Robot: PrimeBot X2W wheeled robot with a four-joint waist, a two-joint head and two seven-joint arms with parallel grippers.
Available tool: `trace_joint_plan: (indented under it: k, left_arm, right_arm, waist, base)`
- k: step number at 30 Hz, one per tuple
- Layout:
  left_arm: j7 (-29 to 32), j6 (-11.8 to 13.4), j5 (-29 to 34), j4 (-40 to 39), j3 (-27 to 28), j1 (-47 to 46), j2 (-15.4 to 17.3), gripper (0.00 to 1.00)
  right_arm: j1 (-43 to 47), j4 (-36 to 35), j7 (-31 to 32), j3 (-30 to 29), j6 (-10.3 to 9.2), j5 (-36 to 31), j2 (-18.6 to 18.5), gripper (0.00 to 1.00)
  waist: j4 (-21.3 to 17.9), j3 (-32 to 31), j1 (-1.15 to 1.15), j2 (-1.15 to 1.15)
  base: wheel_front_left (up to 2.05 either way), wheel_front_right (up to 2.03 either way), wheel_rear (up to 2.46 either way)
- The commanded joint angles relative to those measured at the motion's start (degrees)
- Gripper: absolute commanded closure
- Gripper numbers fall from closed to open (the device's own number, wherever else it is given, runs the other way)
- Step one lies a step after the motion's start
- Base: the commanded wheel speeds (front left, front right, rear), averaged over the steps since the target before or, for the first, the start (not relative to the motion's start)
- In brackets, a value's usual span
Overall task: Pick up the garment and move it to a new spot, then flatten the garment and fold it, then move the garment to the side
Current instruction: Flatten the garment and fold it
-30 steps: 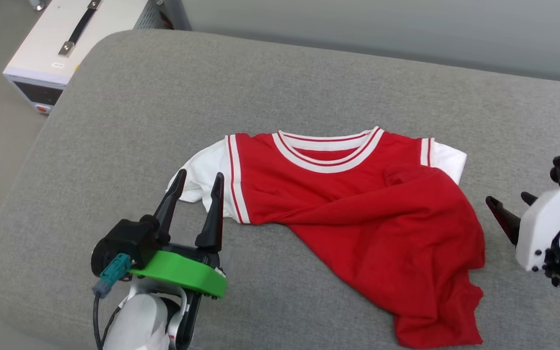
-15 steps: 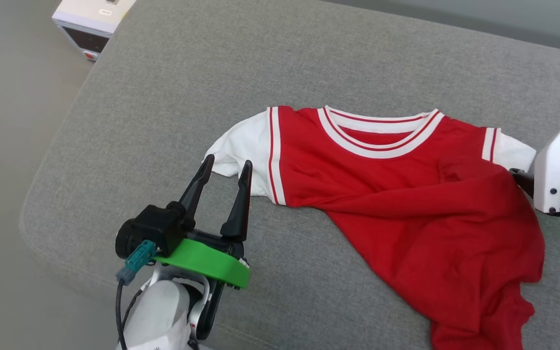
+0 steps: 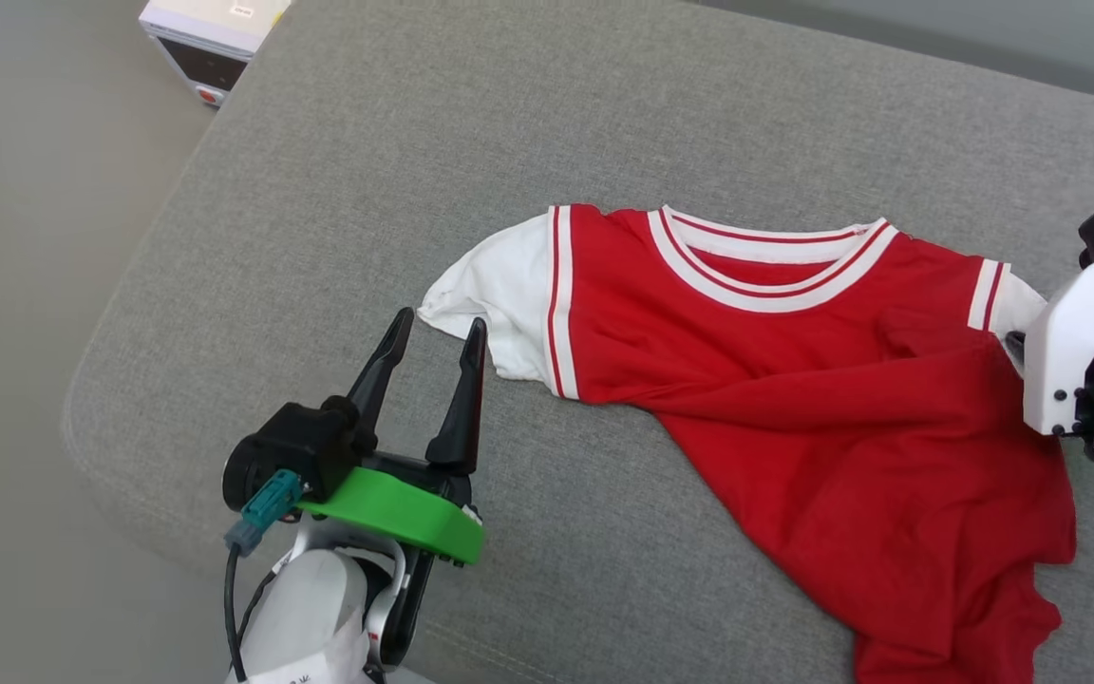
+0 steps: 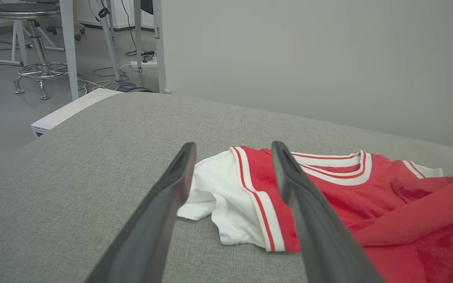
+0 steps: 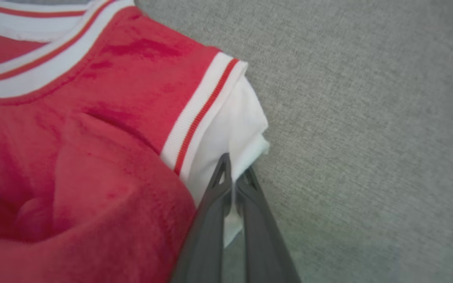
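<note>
Right wrist view: right gripper [image 5: 235,167] jaws clenched on the white right sleeve [image 5: 236,114] of the red jersey T-shirt [image 5: 112,118], which lies shoulders left-to-right on the grey cushion [image 3: 319,190]. Left gripper [image 3: 442,320] jaws released; left sleeve [image 3: 499,294] just far-right of them.

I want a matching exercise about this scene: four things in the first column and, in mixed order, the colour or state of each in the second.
Column one:
1. left tool
2. right tool
3. collar of the shirt
4. box

Column two:
a. red and white stripes
b. shut on the white sleeve
c. standing on the floor
d. open

Pairs: 1-d, 2-b, 3-a, 4-c
</note>
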Motion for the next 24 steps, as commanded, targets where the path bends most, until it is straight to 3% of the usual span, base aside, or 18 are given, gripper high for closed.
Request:
trace_joint_plan:
  k: [1,8,18,24]
  left_arm:
    - [-0.32,-0.15,0.23,0.04,-0.01,-0.12,-0.28,0.0]
    - [-0.32,-0.15,0.35,0.75,0.21,1.36,0.72,0.0]
    - [-0.33,-0.15,0.25,0.7,-0.52,2.31,1.79,0.0]
    - [-0.33,-0.15,0.09,0.91,-1.32,1.38,2.12,0.0]
  right_arm:
    - [2.24,0.64,-0.97,0.23,-0.05,0.27,-0.66,1.0]
    - [6.71,-3.22,-6.16,-0.22,-0.05,0.87,-5.43,1.0]
    - [15.12,-9.51,-5.93,-5.54,-0.05,-1.51,-15.21,1.0]
    - [16.2,-6.75,-7.83,-7.57,-0.05,-4.12,-16.11,1.0]
  waist:
    - [-1.56,-1.62,-0.01,0.0]
    - [-5.83,-6.09,-0.01,0.0]
    - [-9.26,-7.61,-0.01,0.0]
    - [-9.33,-5.64,-0.01,0.0]
  base:
    - [0.0,0.0,0.0]
    - [0.0,0.0,0.0]
    - [0.0,0.0,0.0]
    - [0.0,0.0,0.0]
